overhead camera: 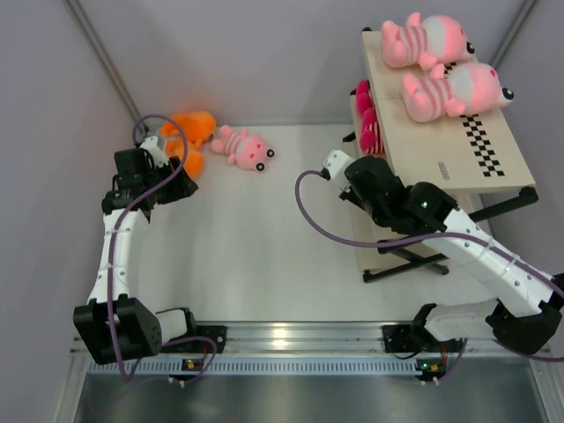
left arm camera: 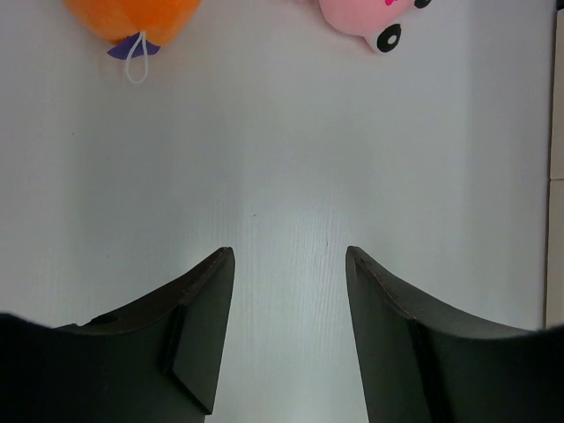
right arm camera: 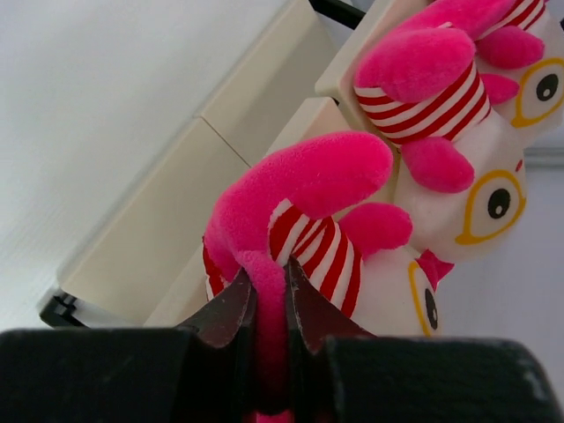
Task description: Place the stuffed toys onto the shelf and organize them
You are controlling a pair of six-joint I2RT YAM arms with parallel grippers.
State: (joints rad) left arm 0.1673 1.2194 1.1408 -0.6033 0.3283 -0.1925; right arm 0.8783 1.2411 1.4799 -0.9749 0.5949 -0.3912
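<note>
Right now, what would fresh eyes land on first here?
The right gripper is shut on a limb of a hot-pink toy at the lower boards of the shelf, a second hot-pink toy beside it. Two pale-pink striped toys lie on the top board. Far left, an orange toy and a small pink toy lie on the table beyond the open left gripper.

Bright even light, faint shadows; mild glare
</note>
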